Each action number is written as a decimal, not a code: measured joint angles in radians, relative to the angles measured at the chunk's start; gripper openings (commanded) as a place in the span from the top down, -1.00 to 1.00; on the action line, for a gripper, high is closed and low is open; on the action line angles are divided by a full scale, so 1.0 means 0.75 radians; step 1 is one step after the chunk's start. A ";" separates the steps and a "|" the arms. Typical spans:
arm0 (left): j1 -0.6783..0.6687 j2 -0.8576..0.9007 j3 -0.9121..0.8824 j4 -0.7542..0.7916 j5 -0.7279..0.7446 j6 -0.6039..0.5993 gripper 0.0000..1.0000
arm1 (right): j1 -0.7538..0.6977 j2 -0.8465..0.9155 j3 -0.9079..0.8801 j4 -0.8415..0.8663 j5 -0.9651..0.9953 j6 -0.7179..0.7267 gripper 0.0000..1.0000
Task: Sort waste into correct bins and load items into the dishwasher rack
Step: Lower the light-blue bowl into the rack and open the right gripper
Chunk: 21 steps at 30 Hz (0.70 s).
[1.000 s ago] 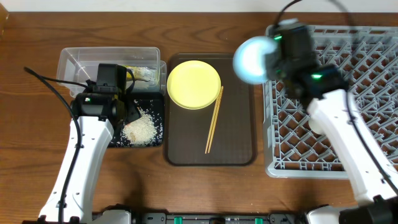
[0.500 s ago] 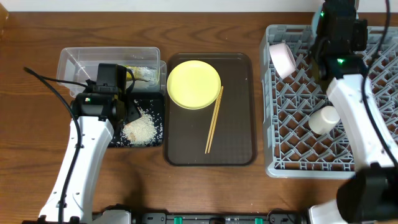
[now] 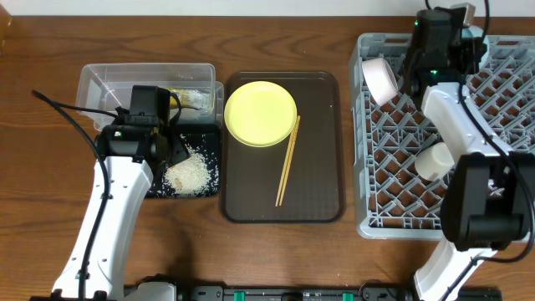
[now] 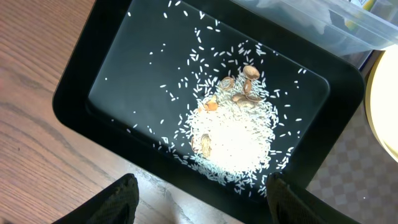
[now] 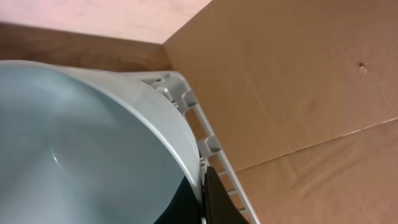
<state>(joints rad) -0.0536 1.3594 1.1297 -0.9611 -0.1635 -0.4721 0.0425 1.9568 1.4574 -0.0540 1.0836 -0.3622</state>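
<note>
My left hand [image 4: 202,186] is hovering released and spread wide above the black tray [image 4: 81,81], where the rice scraps [image 4: 233,140] are lying heaped. The chopsticks [image 3: 287,163] are lying on the brown tray [image 3: 322,188] beside the yellow plate [image 3: 261,113], long axis slanting near-left to far-right. My right hand [image 3: 407,77] is clenching the light blue bowl [image 3: 380,78] by its rim at the far edge of the rack [image 3: 501,125], tipped on edge, opening facing left

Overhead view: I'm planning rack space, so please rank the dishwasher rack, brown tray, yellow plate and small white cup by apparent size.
1. dishwasher rack, largest, even though the right edge crops it
2. brown tray
3. yellow plate
4. small white cup, smallest; it sits raised in the rack, but the order is clear
</note>
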 measured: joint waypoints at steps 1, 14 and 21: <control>-0.001 0.000 0.000 0.000 0.000 0.000 -0.36 | 0.000 0.018 0.000 0.001 0.005 0.000 0.98; -0.001 0.000 0.000 0.000 0.000 0.000 -0.36 | 0.024 0.096 0.002 -0.038 0.045 0.039 0.98; -0.001 0.000 0.000 0.000 0.000 0.000 -0.37 | 0.094 0.101 0.006 -0.211 0.030 0.136 0.72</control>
<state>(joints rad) -0.0540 1.3594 1.1297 -0.9611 -0.1635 -0.4721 0.1127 2.0323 1.4616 -0.2123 1.1061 -0.2600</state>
